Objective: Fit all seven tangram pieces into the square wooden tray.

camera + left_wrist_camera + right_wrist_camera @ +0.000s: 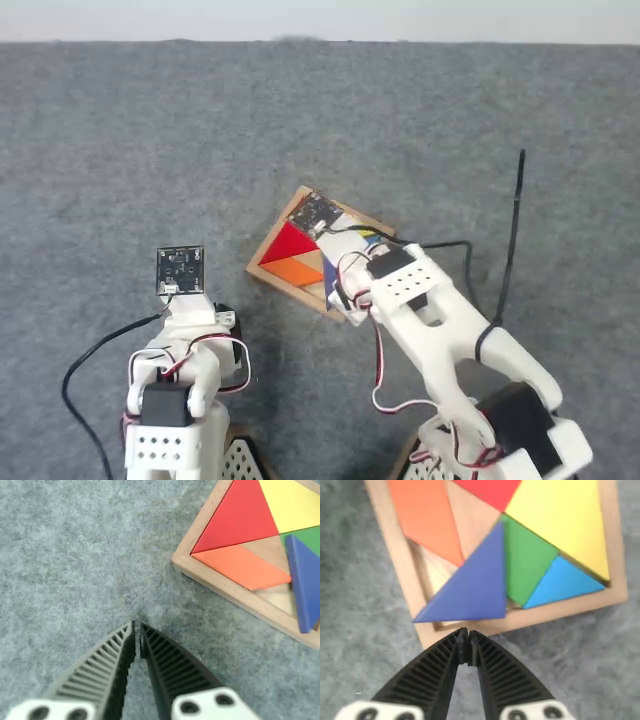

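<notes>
The square wooden tray (288,291) lies mid-table, and its rim (560,611) fills much of the right wrist view. Inside lie a red triangle (490,490), a yellow triangle (560,520), an orange piece (427,515), a green square (527,565) and a light blue triangle (562,582). A dark blue triangle (470,587) lies askew, one corner over the tray's rim. My right gripper (468,632) is shut and empty, just outside that rim. My left gripper (136,626) is shut and empty over bare carpet, apart from the tray's corner (182,560).
Grey carpet covers the table on all sides of the tray. The left arm (185,330) stands at the front left, the right arm (430,310) reaches in from the front right. A black cable (515,220) rises beside the right arm.
</notes>
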Robot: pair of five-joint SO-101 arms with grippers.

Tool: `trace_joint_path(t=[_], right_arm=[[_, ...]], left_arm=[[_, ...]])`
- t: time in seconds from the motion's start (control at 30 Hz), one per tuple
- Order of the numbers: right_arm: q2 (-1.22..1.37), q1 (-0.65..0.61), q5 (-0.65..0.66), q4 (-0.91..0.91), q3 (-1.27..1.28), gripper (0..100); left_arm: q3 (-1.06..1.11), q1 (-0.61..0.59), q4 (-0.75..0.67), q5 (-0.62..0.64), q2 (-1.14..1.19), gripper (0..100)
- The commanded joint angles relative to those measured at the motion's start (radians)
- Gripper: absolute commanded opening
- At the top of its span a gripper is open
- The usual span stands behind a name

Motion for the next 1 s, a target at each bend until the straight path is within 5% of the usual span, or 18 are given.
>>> trace_joint_path(t=[0.0, 0.4, 0.73, 0.97], right_arm=[[-0.002, -0.042, -0.014, -0.019, -0.054, 0.6], [-0.107, -0.107, -0.051, -0.104, -0.126, 0.6], [0.325, -0.067, -0.051, -0.107, -0.402, 0.6], [0.354, 0.039, -0.055, -0.077, -0.428, 0.6]], left_arm=[[-0.013, -0.006, 0.005, -0.015, -0.02, 1], [-0.013, -0.006, 0.005, -0.015, -0.02, 1], [-0.013, -0.006, 0.005, -0.015, -0.02, 1], [-0.013, -0.006, 0.005, -0.015, -0.02, 1]])
